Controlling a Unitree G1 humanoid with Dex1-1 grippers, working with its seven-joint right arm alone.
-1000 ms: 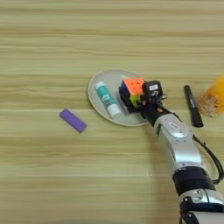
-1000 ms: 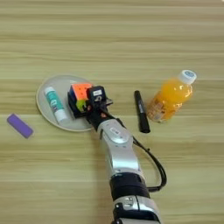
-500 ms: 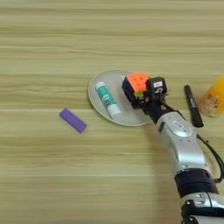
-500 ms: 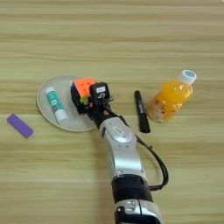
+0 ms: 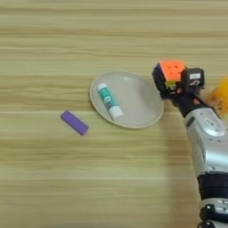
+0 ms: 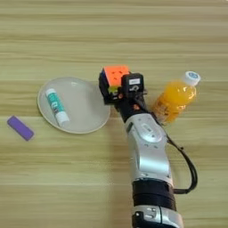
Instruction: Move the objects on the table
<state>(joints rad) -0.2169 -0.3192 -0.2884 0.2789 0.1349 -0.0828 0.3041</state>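
My right gripper (image 6: pixel 113 87) is shut on the multicoloured puzzle cube (image 6: pixel 114 76), orange face up, and holds it raised over the plate's right rim. The round pale grey plate (image 5: pixel 138 107) lies at mid table with the white-and-teal glue stick (image 5: pixel 110 101) lying on its left half. A small flat purple block (image 5: pixel 74 122) rests on the wooden table (image 5: pixel 89 40) to the left of the plate. In the right eye view the same plate (image 6: pixel 84 111), glue stick (image 6: pixel 57 106) and purple block (image 6: pixel 20 128) show further left.
An orange juice bottle (image 6: pixel 176 97) with a white cap stands upright just right of my forearm (image 6: pixel 147 147), close to it. A black cable (image 6: pixel 189 167) loops off the arm's right side. The black marker seen earlier is hidden behind the arm.
The gripper has lifted the cube off the plate and carried it up and to the right, past the plate's right rim. Plate, glue stick and purple block have stayed put.
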